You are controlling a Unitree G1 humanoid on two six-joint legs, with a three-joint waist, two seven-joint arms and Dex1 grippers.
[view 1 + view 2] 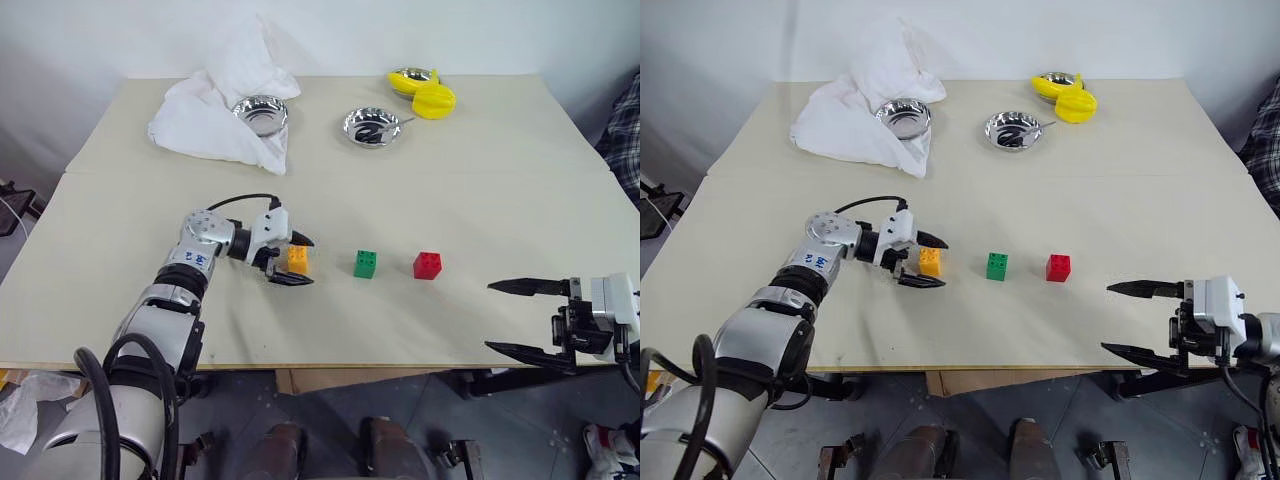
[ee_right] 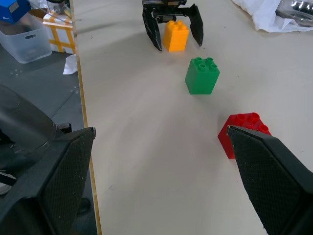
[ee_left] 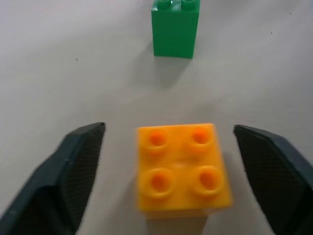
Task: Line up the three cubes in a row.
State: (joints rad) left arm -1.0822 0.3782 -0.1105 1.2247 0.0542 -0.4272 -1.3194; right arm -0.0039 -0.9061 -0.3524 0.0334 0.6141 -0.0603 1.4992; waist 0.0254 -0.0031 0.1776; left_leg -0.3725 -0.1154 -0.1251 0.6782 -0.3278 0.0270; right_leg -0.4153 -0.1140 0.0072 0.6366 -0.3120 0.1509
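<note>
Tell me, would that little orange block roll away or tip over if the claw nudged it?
Probably neither. The orange block has flat sides and sits flat on the table, so it would likely slide. It looks like hard, stiff plastic, probably light. The left claw stands open around it.

2 head eyes look down; wrist views share the orange cube (image 3: 180, 169).

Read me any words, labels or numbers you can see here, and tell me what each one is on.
Blue marking on the left arm's silver wrist housing: too small to read.
Label on the blue box beside the table: too blurred to read.
Orange cube, green cube, red cube: no text.
</note>
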